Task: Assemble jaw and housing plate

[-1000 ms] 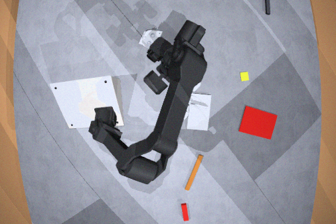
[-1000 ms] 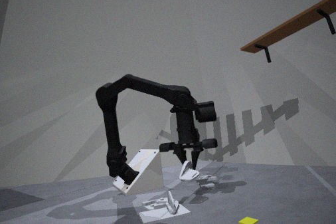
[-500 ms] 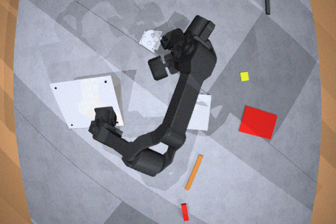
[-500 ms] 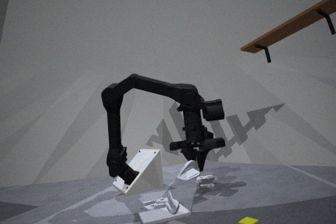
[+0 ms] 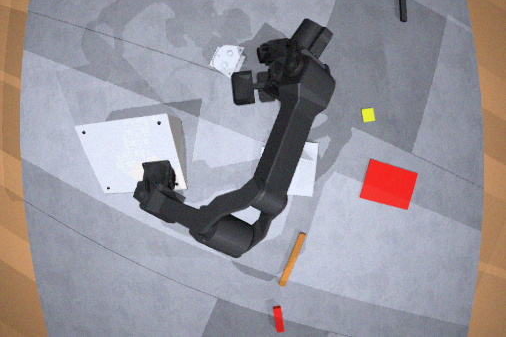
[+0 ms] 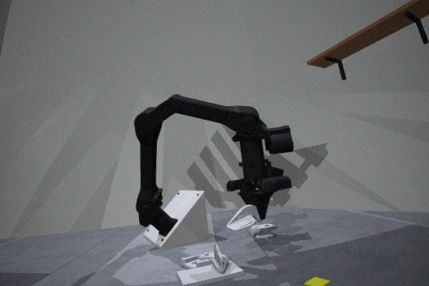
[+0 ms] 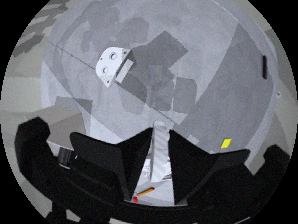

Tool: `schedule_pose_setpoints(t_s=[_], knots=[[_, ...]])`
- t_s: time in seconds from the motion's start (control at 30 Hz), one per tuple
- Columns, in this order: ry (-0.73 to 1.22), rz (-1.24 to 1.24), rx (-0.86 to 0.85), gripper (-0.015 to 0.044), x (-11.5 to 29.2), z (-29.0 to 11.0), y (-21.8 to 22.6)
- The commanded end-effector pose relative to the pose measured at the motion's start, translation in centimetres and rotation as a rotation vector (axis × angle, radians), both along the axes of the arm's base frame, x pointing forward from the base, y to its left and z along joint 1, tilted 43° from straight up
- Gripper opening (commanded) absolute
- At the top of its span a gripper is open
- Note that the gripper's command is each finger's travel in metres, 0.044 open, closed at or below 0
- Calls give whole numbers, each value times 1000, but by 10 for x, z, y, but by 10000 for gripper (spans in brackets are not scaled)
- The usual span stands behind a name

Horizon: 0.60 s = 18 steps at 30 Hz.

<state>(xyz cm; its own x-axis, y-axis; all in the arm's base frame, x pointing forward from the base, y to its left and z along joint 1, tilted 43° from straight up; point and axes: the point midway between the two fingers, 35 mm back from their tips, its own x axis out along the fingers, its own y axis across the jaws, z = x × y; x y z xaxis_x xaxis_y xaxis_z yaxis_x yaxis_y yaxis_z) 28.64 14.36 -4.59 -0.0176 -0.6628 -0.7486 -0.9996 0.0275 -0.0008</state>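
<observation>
One loose jaw [image 6: 243, 218] [image 7: 160, 150] (white) in one gripper [image 6: 262, 217] [image 7: 160, 132].

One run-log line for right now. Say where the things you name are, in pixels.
gripper [image 5: 250, 88] [image 6: 262, 217] [image 7: 160, 132]: shut on white jaw | jaw: raised, off free pin | housing plate [image 5: 227, 59] [image 6: 264, 227] [image 7: 113, 65]: not on stubs

Under the arm [image 5: 286, 139] [image 6: 197, 108] in the top view: much of the base [image 5: 304, 177] [image 6: 212, 274], and the held jaw [image 6: 242, 220] [image 7: 160, 150] wholly out of sight. Behind the gripper [image 5: 256, 87] [image 6: 262, 217] [image 7: 160, 132] in the exterior view: part of the held jaw. Too small to tell: gear teeth, seating of the mounted jaw [image 6: 220, 259], free pin. Blurred in the wrist view: lower end of the held jaw against the base. Cut off in the exterior view: shelf [image 6: 373, 33] at right, yellow square [image 5: 368, 115] [image 6: 317, 281] [image 7: 226, 143] at bottom.
</observation>
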Motion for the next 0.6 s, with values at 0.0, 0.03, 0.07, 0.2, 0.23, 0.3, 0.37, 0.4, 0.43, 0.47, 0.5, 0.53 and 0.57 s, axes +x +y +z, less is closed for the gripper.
schedule_pose_setpoints(t_s=[0.0, 0.03, 0.07, 0.2, 0.23, 0.3, 0.37, 0.4, 0.43, 0.47, 0.5, 0.53, 0.57], knots=[[-19, -10, 2, 37, 3, 1, 2], [-19, -10, 2, 37, 3, 1, 2], [-19, -10, 2, 37, 3, 1, 2], [-22, -13, 2, 37, 4, 1, 2], [-31, -23, 2, 37, 4, 1, 2], [-64, -60, 1, 37, 8, 0, 4], [-100, -101, 1, 37, 11, -1, 5], [-118, -121, 0, 37, 13, -1, 6], [-136, -142, 0, 37, 15, -2, 6], [-154, -162, 0, 37, 16, -2, 7], [-172, -182, -1, 37, 18, -3, 8], [-190, -203, -1, 37, 20, -3, 9], [-209, -223, -1, 37, 21, -4, 9]])
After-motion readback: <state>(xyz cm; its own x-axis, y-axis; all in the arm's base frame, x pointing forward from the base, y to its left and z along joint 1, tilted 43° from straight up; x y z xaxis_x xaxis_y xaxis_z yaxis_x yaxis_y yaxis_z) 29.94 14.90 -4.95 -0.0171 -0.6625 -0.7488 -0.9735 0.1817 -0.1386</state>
